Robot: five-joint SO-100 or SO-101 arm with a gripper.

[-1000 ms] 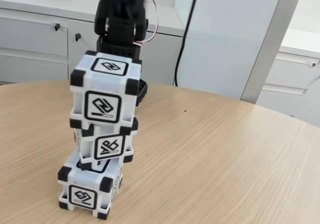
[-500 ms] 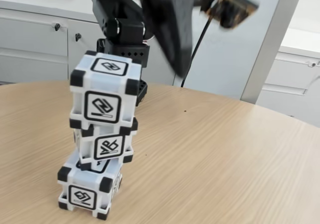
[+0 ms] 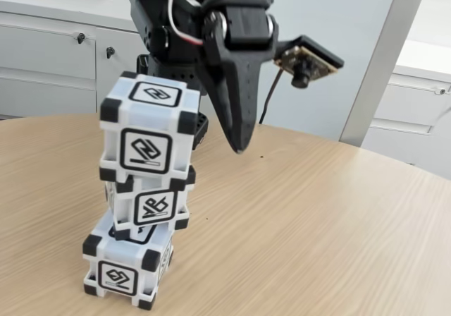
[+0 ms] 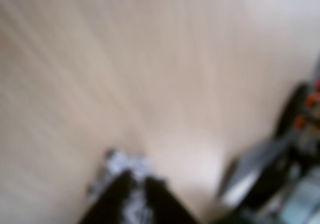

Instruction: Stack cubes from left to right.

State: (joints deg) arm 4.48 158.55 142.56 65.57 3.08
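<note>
Cubes stacked three high, left of frame on tabletop; gripper closed, empty, hanging beside top cube.

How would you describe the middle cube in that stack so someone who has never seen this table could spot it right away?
On the round wooden table, a tower of three white cubes with black corners stands at the left of the fixed view, beside the black arm's hand. The middle cube is wedged between the top cube and the bottom cube. It sits slightly tilted, its front glyph a slanted scribble rather than a spiral diamond.
</note>
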